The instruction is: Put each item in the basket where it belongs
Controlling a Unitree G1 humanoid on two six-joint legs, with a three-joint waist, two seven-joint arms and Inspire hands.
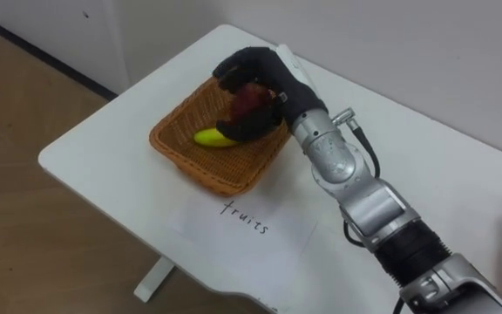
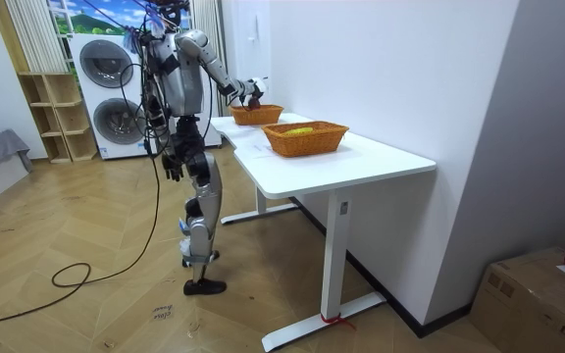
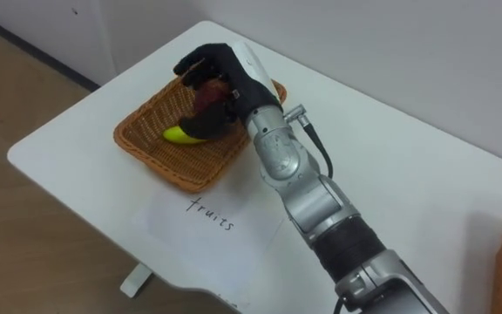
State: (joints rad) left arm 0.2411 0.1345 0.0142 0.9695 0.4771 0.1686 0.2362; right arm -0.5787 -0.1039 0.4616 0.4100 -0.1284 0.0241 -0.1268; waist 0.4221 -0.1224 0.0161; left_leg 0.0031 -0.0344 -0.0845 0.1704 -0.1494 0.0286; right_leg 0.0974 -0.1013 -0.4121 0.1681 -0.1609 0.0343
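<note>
The right robot hand (image 1: 273,80) reaches out over a basket (image 1: 200,166) on the white table (image 1: 94,148). Its fingers are curled round a dark red fruit (image 1: 249,103). It holds the fruit inside the basket's rim. It is not clear if the fruit touches the bottom.

Just under the robot hand, a bit to its left, a yellow banana (image 1: 214,138) lies in the basket. Nearer the robot than the hand, just past the basket's rim, a sheet of paper (image 1: 277,240) with writing lies flat on the table. Well off to the right of the hand stands a second basket (image 2: 305,138) with something yellow in it.

The robot stands close beside the table. The left robot hand (image 2: 173,169) hangs low at its side, well apart from the table. It is not clear if its fingers are spread or pressed together.
</note>
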